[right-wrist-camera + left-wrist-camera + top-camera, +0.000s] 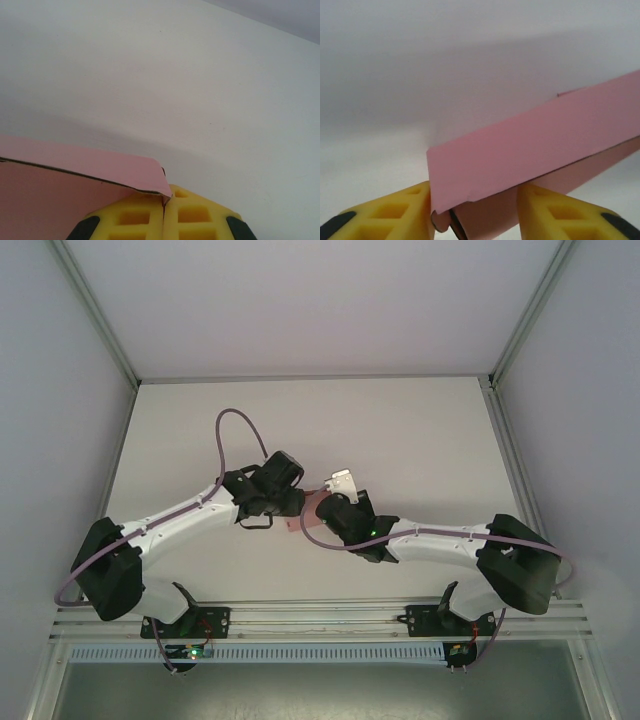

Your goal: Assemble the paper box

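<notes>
White, matte table (pixel 400 430), smooth and bare, boxed in by pale walls (pixel 60 390) with grey metal rails (pixel 320 612) along the near edge. Both arms, white shells with black joints, were bent inward and met near the table's middle; a mauve cable (pixel 232 420) looped above my left arm.

Paper box (pixel 297 524): thin pink card, matte, between the two wrists, with just a sliver visible from overhead. From my left wrist it (pixel 530 150) read as a long flat panel running up to the right, a second layer folded beneath it, and a dark cut edge between the layers. Its near corner was curled and slightly crumpled. From my right wrist it (pixel 60 195) was a flat sheet with a folded strip along the top, a thin dark line marking the crease.

Left claw (pixel 262 522) (pixel 472 200): partway open, one yellow ribbed finger (pixel 395 210) either side of the box's curled corner. The left one sat against the card's edge; I could not tell if either pressed it.

Right claw (pixel 316 518) (pixel 164 200): closed, its yellow fingers (pixel 130 220) pressed together, nipping the pointed tip of the folded strip.
</notes>
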Available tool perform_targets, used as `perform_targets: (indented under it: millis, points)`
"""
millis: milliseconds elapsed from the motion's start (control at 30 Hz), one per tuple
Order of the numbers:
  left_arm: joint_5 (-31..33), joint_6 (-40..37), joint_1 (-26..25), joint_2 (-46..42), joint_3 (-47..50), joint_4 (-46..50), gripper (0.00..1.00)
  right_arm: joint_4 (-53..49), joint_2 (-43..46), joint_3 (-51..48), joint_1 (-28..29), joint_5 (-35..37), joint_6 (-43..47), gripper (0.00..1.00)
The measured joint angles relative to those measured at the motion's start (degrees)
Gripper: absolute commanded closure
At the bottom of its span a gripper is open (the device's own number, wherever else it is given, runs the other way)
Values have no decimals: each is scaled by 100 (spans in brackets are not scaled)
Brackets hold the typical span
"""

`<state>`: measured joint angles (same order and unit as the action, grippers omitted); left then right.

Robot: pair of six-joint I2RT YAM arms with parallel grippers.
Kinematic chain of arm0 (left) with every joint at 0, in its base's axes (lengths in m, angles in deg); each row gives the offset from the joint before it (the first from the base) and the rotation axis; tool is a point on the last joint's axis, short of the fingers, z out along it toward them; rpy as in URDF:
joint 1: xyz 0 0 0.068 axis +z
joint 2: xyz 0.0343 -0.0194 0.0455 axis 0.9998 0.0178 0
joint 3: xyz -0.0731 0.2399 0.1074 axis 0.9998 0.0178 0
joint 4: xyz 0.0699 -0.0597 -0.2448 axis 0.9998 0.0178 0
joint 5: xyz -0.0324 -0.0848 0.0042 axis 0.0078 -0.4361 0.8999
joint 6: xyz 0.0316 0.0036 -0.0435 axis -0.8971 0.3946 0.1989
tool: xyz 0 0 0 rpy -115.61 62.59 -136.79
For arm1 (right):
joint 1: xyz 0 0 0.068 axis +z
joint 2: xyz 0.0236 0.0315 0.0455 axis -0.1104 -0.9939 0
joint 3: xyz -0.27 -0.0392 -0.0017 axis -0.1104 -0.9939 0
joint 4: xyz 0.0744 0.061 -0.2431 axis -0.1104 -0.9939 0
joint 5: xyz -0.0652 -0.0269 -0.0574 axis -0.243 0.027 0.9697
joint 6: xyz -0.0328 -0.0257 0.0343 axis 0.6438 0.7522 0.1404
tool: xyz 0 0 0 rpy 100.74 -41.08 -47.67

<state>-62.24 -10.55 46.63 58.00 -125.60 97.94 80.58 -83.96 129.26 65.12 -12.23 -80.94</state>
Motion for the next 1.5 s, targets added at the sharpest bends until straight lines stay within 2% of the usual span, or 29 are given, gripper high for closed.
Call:
perform_targets:
  millis: [67, 100, 167, 267, 367, 467, 567, 633, 767, 933, 1133, 1400, 1467, 1500]
  points:
    - [-105, 114, -28, -2, -116, 197, 33, 72, -50, 15, 0, -4, -4, 100]
    - [-129, 155, -42, -11, -179, 284, 22, 98, -72, 28, 0, -7, -4, 100]
    - [-151, 293, -50, -61, -334, 433, 10, 133, -129, 70, 0, -7, -24, 100]
    - [-96, 566, -20, -184, -575, 619, 0, 153, -199, 129, 0, -9, -46, 100]
    - [-90, 949, 190, -389, -632, 708, 0, 155, -238, 166, 0, -9, -70, 100]
    - [-319, 1471, 710, -651, -396, 605, 0, 153, -247, 181, 0, -13, -155, 100]
    - [-682, 2083, 1248, -1034, 404, -57, 0, 133, -295, 232, 0, -15, -195, 100]
    - [-841, 2549, 1405, -1241, 1025, -664, 0, 120, -352, 289, 0, -11, -216, 100]
    - [-1010, 3300, 1456, -1425, 1762, -1620, 0, 72, -415, 365, 0, -9, -313, 100]
    - [-1163, 3753, 1471, -1412, 1812, -2302, 0, 48, -417, 378, 0, -9, -345, 100]
    - [-1453, 4181, 1471, -966, 2065, -3067, 2, 22, -422, 391, 0, -9, -442, 100]
    - [-1635, 4474, 1462, -833, 2319, -3359, 15, 4, -428, 402, 0, -9, -542, 100]
    - [-1652, 4542, 1456, -831, 2402, -3508, 25, -22, -444, 431, -2, -7, -586, 100]
    - [-1655, 4566, 1456, -833, 2439, -3574, 26, -35, -450, 435, 0, -4, -605, 100]
